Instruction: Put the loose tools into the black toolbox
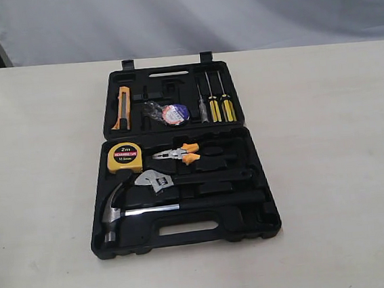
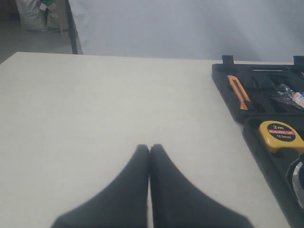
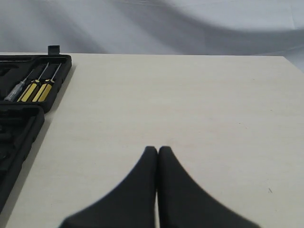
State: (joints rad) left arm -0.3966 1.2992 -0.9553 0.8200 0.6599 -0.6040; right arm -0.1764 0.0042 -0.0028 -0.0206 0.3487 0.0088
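The black toolbox (image 1: 267,222) lies open in the middle of the table, both halves flat. In its near half the claw hammer (image 1: 117,211) rests along the front, with the adjustable wrench (image 1: 156,181) just behind it. The wrapped tape roll (image 1: 173,113) sits in the far half. My left gripper (image 2: 150,146) is shut with nothing in it, over bare table to the left of the toolbox (image 2: 223,78). My right gripper (image 3: 157,148) is also shut and holds nothing, over bare table to the right of the toolbox (image 3: 28,130). Neither gripper shows in the exterior view.
A yellow tape measure (image 1: 124,157) and orange-handled pliers (image 1: 183,154) lie in the near half. An orange utility knife (image 1: 123,108) and yellow-handled screwdrivers (image 1: 219,104) lie in the far half. A pale cloth hangs behind the table's back edge (image 1: 305,43).
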